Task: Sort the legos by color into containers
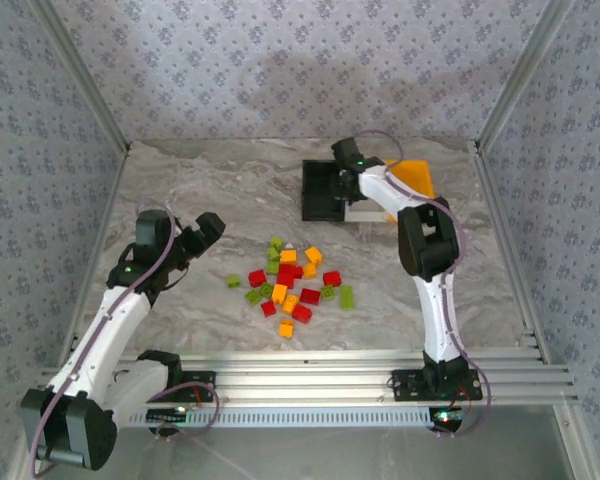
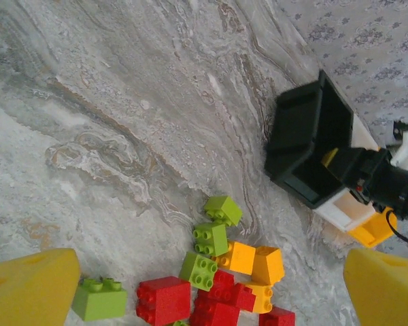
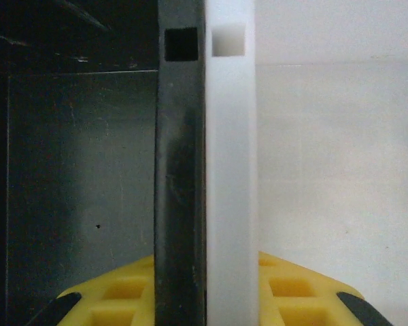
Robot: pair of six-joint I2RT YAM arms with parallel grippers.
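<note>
Pinching bins (image 1: 318, 192) at far right with right gripper (image 3: 205, 295), clamping the joined black and white walls between the jaws. Holding left gripper (image 1: 210, 228) spread wide, left of legos (image 1: 290, 280) heaped at centre, not touching.

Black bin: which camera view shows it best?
The left wrist view: the black bin appears large, its opening visible. Top external shows it small, partly under the right arm. Right wrist shows its wall very close.

loose pile of lime green, orange-yellow and red legos (image 1: 292, 280) lying in front of the joined black bin (image 1: 323, 190), white bin (image 1: 365, 212) and orange bin (image 1: 417, 177), all in a row
</note>
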